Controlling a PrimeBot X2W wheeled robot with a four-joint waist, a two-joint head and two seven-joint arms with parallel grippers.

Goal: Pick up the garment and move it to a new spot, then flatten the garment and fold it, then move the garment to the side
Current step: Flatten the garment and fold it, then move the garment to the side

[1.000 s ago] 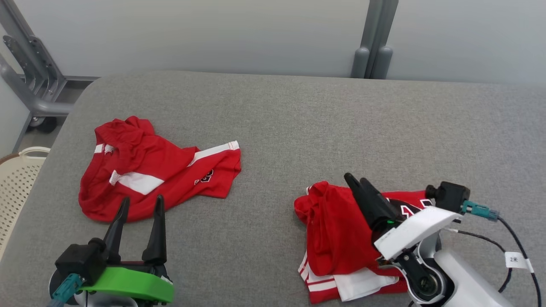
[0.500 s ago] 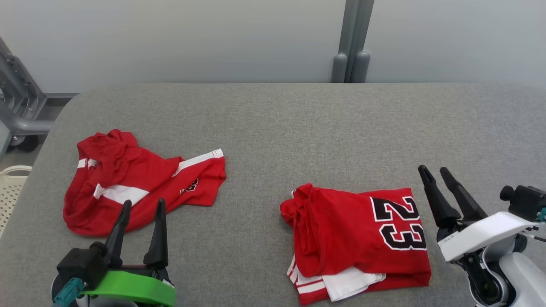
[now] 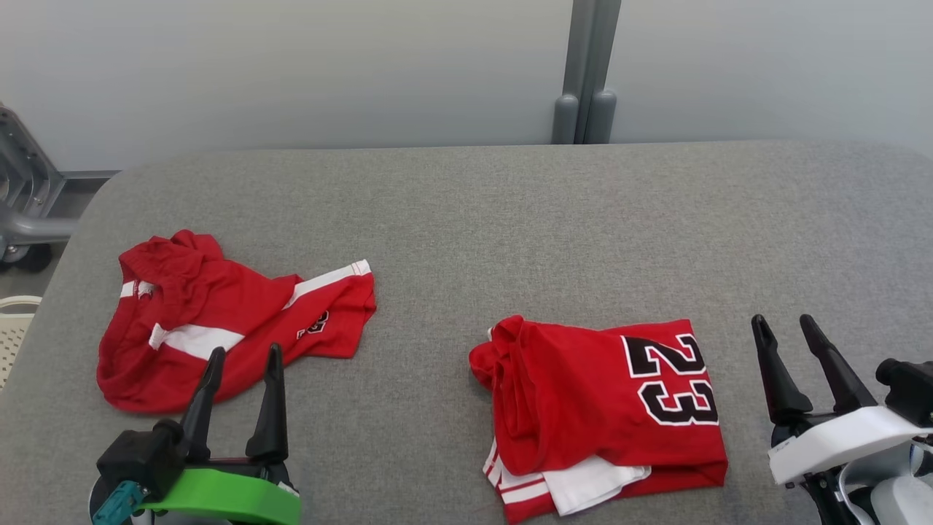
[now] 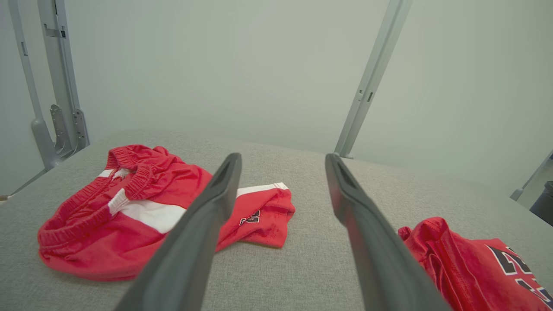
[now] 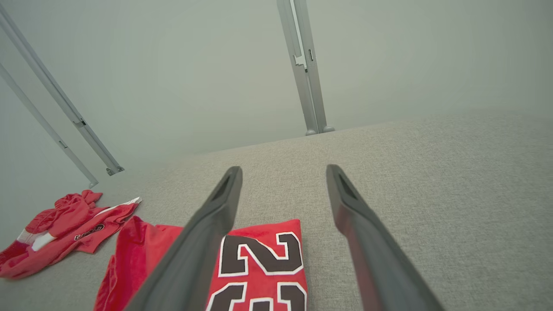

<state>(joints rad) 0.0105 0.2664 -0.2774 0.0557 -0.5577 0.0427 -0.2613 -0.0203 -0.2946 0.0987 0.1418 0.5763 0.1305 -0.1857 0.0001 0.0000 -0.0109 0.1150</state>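
A folded red garment [image 3: 605, 408] with a black "23" lies on the grey padded table [image 3: 510, 211] at the front right, white trim poking out below; it also appears as the garment [image 5: 259, 263] in the right wrist view. My right gripper [image 3: 781, 321] stands open just right of it, not touching, fingers apart and empty [image 5: 283, 169]. A second crumpled red garment with white stripes [image 3: 219, 321] lies front left. My left gripper [image 3: 246, 351] is open just in front of it, holding nothing [image 4: 281, 157], with that garment [image 4: 142, 211] beyond its left finger.
A pale perforated basket [image 3: 11, 328] sits off the table's left edge. A grey metal frame on wheels [image 3: 22, 211] stands at the back left, and a grey post [image 3: 583, 73] rises behind the table against the wall.
My right gripper has drawn back from over the folded garment to its right side, uncovering the "23". The head camera has shifted. The left gripper has stayed put.
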